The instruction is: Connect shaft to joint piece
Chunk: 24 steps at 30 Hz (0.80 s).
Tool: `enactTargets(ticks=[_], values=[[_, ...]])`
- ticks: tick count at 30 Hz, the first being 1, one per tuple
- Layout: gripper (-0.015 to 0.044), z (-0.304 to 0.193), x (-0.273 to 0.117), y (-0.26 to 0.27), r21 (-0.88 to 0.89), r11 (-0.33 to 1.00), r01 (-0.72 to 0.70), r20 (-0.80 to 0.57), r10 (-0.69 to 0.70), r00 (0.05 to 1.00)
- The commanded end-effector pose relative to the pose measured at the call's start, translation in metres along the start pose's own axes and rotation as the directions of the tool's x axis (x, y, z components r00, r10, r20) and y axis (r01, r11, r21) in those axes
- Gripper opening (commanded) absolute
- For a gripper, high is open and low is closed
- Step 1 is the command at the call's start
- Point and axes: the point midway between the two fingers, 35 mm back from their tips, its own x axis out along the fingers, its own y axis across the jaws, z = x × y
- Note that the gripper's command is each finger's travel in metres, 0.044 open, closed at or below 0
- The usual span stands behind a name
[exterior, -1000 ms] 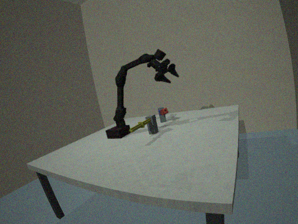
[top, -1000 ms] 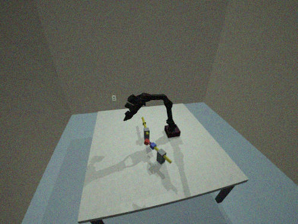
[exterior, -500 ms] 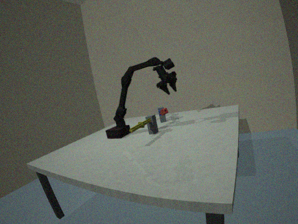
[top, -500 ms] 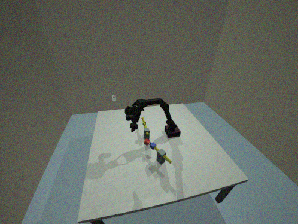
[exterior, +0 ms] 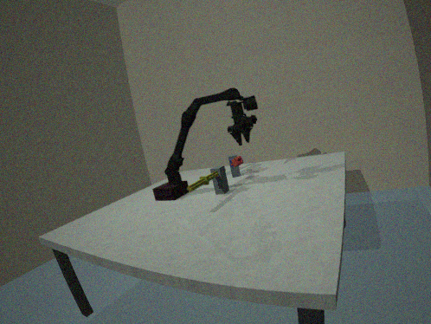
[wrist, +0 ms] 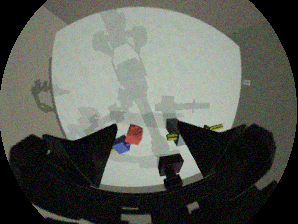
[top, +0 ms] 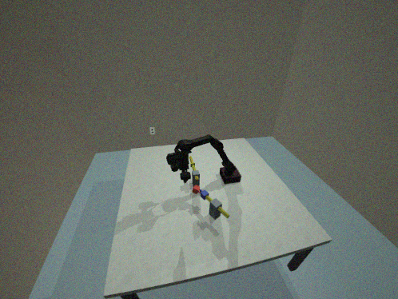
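Note:
The red joint piece (top: 196, 189) (exterior: 237, 161) (wrist: 134, 134) is at the end of the fixed yellow shaft (top: 225, 214), beyond a blue part (top: 204, 194) (wrist: 121, 145). That shaft passes through a grey block (top: 214, 212) (exterior: 234, 170). The second yellow shaft (top: 191, 161) (exterior: 198, 184) (wrist: 215, 128) sits in the other grey block (top: 195, 178) (exterior: 221, 182), at an angle to the first. Its near end stands apart from the red piece. I cannot tell exactly where the opening points. My gripper (top: 185, 181) (exterior: 244, 143) (wrist: 148, 125) is open and empty, pointing down above the joint piece's height, touching nothing.
The arm's dark base (top: 230, 176) (exterior: 170, 191) (wrist: 170, 165) stands on the pale table (top: 160, 256) (exterior: 268, 243), beside the second shaft's far end. The second shaft carries a small cross piece (top: 193, 165) (exterior: 205, 179) between its far end and its block.

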Motion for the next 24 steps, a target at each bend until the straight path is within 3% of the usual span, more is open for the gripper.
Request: enactTargets(ticks=[1, 24], values=[[0.0440, -0.001, 0.000, 0.001, 0.031, 1.000, 0.005, 0.013, -0.006, 1.000], [0.0440, -0.006, 0.016, 0.004, 0.385, 0.923, -0.009, 0.176, -0.064, 0.982]])
